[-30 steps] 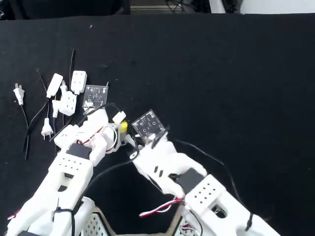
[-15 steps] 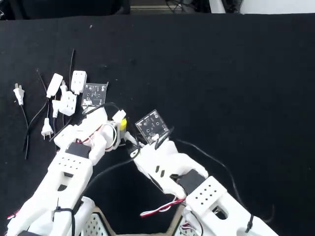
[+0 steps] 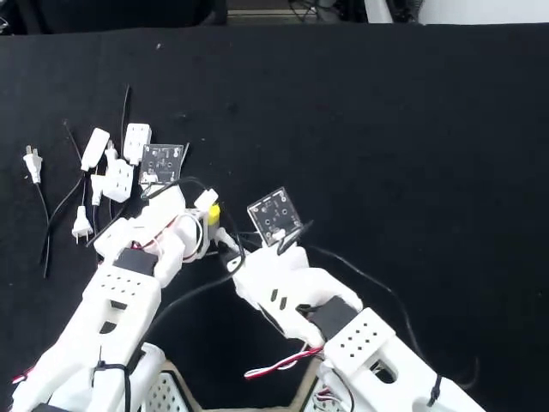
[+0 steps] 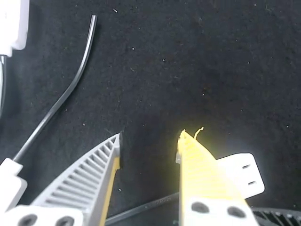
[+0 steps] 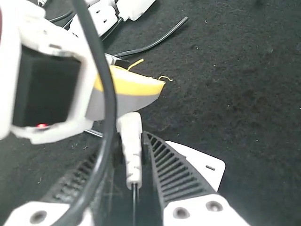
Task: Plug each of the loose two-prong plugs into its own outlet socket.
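Clamping one plug (image 5: 130,141) are the right jaws (two corded plugs (image 3: 33,163) (image 3: 81,225) lie leftward).

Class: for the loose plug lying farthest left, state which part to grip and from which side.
Probably the plug by its white body, from above across its width: it lies flat, prongs at its far end, cord leaving its near end.
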